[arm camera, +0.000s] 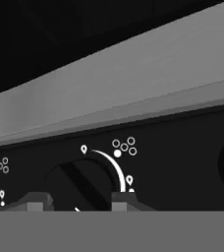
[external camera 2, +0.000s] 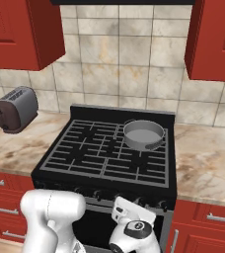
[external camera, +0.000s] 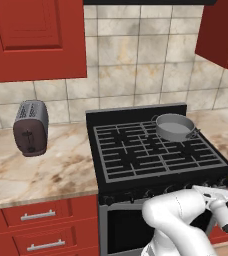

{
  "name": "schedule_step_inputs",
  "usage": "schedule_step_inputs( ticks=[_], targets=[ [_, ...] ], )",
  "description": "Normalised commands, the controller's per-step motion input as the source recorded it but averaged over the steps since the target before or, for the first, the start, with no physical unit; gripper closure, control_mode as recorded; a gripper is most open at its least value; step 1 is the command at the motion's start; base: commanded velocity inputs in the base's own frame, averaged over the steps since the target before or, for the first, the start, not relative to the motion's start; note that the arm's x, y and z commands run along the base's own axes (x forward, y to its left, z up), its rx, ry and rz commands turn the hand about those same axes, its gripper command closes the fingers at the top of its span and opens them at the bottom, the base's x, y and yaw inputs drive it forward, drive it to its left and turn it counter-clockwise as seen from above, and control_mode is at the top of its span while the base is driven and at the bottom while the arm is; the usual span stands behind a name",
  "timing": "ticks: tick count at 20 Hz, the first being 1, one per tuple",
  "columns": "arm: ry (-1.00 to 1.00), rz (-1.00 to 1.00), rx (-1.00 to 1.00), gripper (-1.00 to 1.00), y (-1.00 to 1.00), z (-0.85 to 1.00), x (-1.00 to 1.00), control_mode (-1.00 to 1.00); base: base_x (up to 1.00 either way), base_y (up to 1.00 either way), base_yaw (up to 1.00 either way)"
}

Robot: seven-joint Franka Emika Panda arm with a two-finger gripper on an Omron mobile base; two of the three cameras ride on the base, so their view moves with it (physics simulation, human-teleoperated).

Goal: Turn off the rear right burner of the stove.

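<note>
One stove (external camera: pixel 158 159) knob (arm camera: pixel 82 184), lower centre of hand view, sits between the spread fingertips (arm camera: pixel 35 202) of the gripper (arm camera: pixel 77 204).

White arm bent low, hand (arm camera: pixel 74 203) forward, fingertips (arm camera: pixel 35 204) parted, one either side of centre.

Arm (external camera: pixel 178 217): glossy white, rounded shells, bulbous at the joints. Wrist link carries a dark grey round cap ringed in white, with small red and pale marks on it. Gripper (arm camera: pixel 74 202): two small dark grey finger tips with squared, lighter front faces.
</note>
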Motion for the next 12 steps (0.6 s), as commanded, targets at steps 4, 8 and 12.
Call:
schedule_step_inputs(
  ticks=[4, 8, 12],
  targets=[
    [-0.12, -0.22, 0.75, 1.0, 0.0, 0.0, -0.25, -1.0, 0.0, 0.0, 0.0],
    [-0.09, -0.22, 0.72, 1.0, 0.0, 0.0, -0.23, -1.0, 0.0, 0.0, 0.0],
    [-0.1, -0.2, 0.7, 1.0, 0.0, 0.03, -0.07, -1.0, 0.0, 0.0, 0.0]
  ],
)
